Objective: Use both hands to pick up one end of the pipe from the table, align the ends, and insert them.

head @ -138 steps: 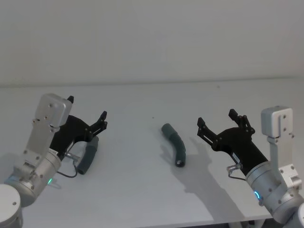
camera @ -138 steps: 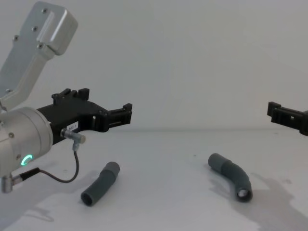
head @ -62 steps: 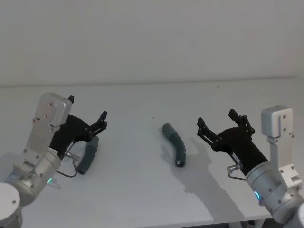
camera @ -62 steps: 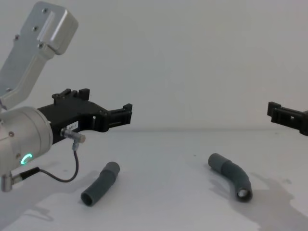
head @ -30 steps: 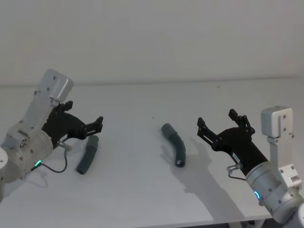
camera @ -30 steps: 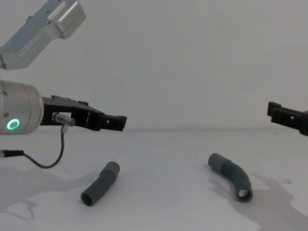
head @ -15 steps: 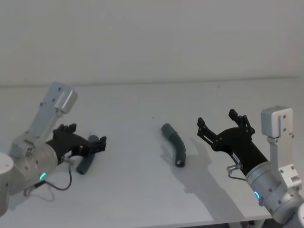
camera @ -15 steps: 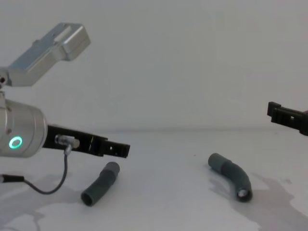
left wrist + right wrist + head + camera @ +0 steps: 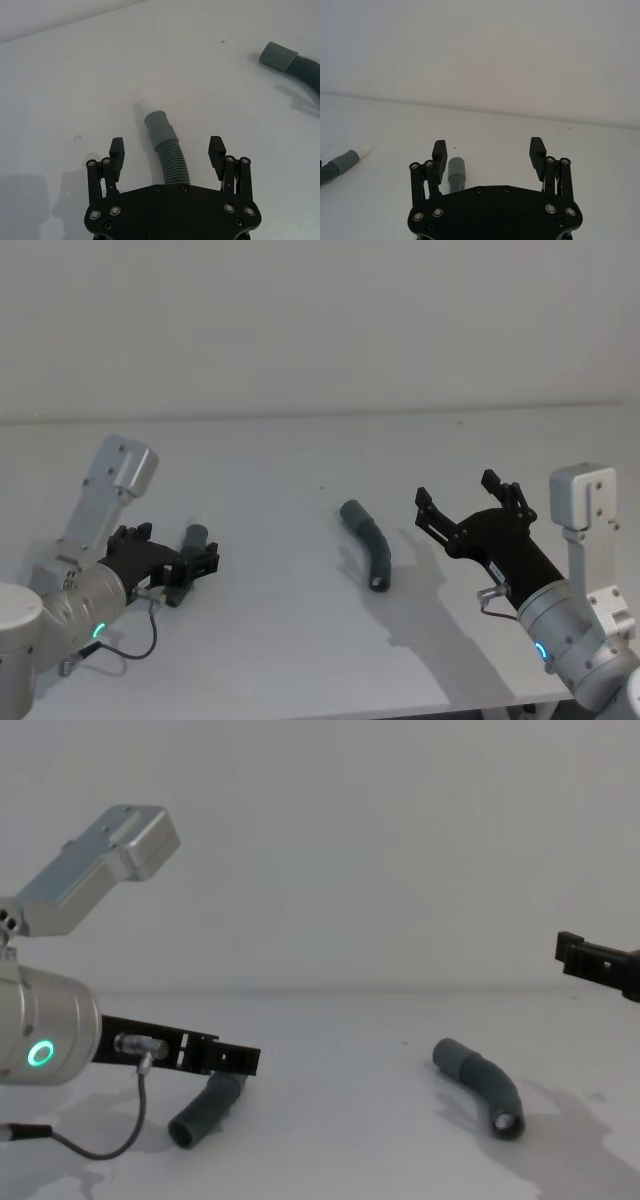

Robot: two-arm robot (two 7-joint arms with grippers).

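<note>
My left end effector point(image 9: 166, 146) is spread wide, low over the table point(image 9: 290, 640), its jaws straddling the left hose piece point(image 9: 170, 155); I should close on the ribs behind the cuff point(image 9: 158, 124), leaving it free. My right end effector point(image 9: 456, 490), equally wide, hovers near the other hose piece point(image 9: 368, 545).

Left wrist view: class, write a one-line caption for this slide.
Open left end effector straddles one ribbed hose piece on the white table; the second piece lies farther off.

The left gripper point(image 9: 167, 146), jaws spread, straddles a ribbed pipe piece point(image 9: 172, 162) lying on the table point(image 9: 70, 75).
</note>
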